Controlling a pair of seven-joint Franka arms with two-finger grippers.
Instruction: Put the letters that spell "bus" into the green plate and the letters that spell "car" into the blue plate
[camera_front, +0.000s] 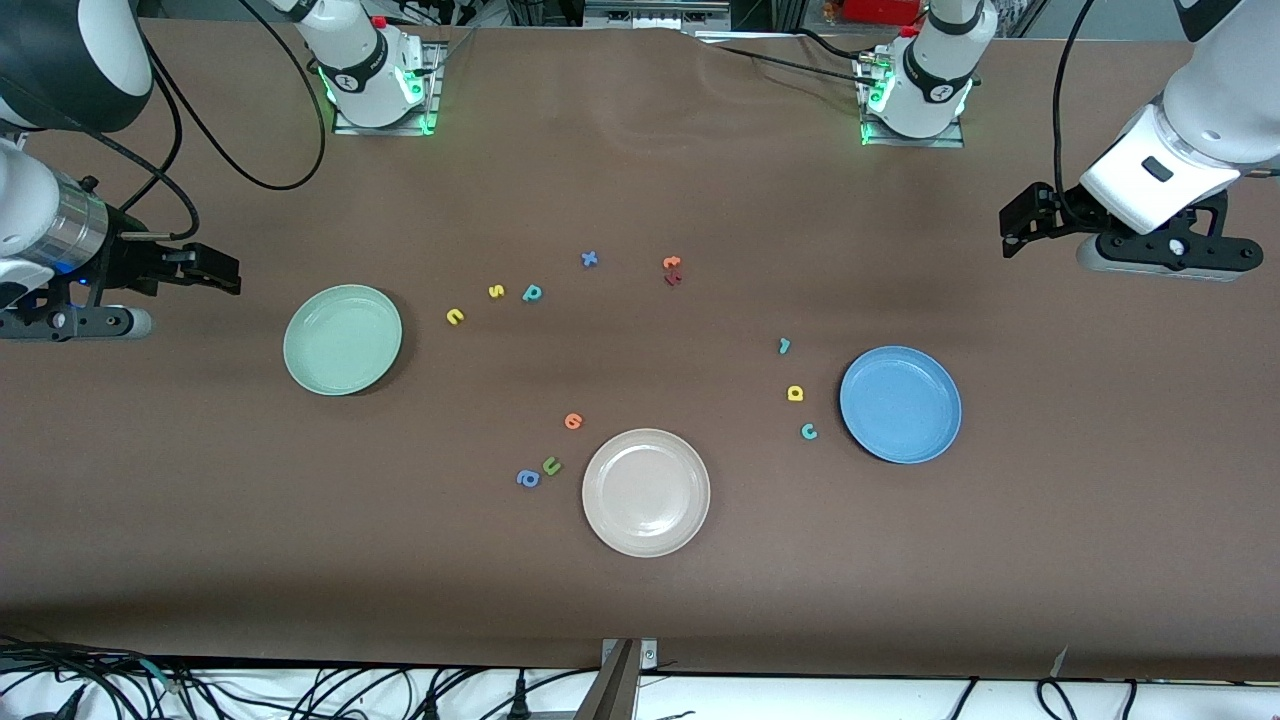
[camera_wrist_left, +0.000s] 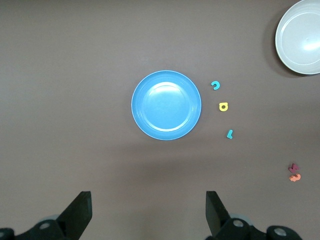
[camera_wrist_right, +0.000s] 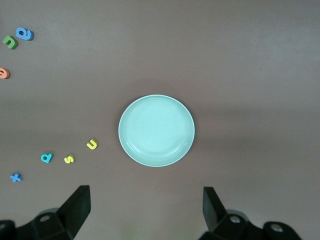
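**Still nothing in the plates**

Nearest the front camera sits the beige-white plate (camera_front: 646, 492) on the brown table (camera_front: 640, 600). Just beside it, toward the right arm's end, lie a blue "a" (camera_front: 527, 479) and an olive-green "u" (camera_front: 551, 465), almost touching. An orange letter (camera_front: 573, 421) lies a little farther from the camera.

Next comes the blue plate (camera_front: 900, 404), toward the left arm's end. It has nothing in it. Beside it, on the table, three letters sit in a loose row: the teal "c" (camera_front: 809, 431), the yellow "a" (camera_front: 795, 393) and the small teal "r" (camera_front: 784, 346).

The green plate (camera_front: 342, 339) sits toward the right arm's end. It has nothing in it too. Near it lie the yellow "u" (camera_front: 455, 316), the yellow "s" (camera_front: 496, 291) and the teal "b" (camera_front: 532, 293), which looks like a "p".

Farther still are a blue "x" (camera_front: 589, 259) and an orange and a dark red letter (camera_front: 672, 270), touching.

The left gripper (camera_front: 1012, 228) hangs in the air at its end of the table, wide and holding nothing. The right gripper (camera_front: 228, 272) hangs at its end, also wide and holding nothing.
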